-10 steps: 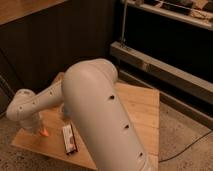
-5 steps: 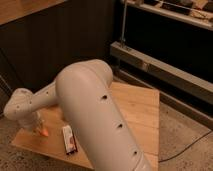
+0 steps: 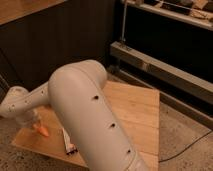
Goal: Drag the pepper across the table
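Note:
The pepper (image 3: 41, 130) is a small orange tapered thing lying on the pale wooden table (image 3: 132, 112) near its left end. My big white arm fills the middle of the camera view and bends left to its wrist. My gripper (image 3: 36, 121) hangs under the wrist right above the pepper, at its near end; whether it touches the pepper does not show.
A flat white packet with a dark end (image 3: 67, 141) lies on the table just right of the pepper, partly behind my arm. A dark wall stands behind the table, metal shelving (image 3: 165, 65) to the right, speckled floor with a cable (image 3: 187, 150) at right.
My arm has swung further left and the wrist has moved left with it. The pepper still lies in the same place on the table.

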Available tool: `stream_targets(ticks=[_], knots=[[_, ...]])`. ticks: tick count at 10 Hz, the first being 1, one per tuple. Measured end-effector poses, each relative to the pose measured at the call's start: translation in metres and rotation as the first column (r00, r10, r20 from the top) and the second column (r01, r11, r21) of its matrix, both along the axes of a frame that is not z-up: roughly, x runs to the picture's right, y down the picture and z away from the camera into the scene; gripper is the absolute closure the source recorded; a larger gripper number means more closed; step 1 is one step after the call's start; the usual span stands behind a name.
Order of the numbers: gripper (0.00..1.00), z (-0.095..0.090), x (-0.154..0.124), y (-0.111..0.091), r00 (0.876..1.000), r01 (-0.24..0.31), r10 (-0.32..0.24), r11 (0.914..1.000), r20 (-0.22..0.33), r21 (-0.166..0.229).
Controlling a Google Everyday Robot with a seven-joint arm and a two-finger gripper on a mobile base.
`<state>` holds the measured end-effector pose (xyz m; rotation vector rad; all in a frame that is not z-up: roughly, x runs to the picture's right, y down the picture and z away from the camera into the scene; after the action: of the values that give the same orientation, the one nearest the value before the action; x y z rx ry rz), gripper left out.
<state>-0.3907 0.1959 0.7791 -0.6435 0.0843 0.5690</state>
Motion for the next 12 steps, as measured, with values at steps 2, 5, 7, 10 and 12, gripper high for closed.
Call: stream_targets(ticks=[2, 5, 7, 10, 12], knots=[[0.41, 0.007, -0.002, -0.006, 1.000, -0.010, 0.010, 0.9999, -0.006, 0.007], [0.39, 0.013, -0.008, -0.010, 1.000, -0.017, 0.017, 0.9998, 0.000, 0.009], [0.39, 0.017, -0.013, -0.011, 1.000, -0.014, 0.014, 0.9999, 0.006, 0.009], [0.39, 0.024, -0.021, -0.009, 1.000, -0.001, 0.001, 1.0000, 0.011, 0.005], [0.39, 0.031, -0.025, -0.009, 1.000, 0.011, -0.011, 0.9999, 0.010, 0.001]])
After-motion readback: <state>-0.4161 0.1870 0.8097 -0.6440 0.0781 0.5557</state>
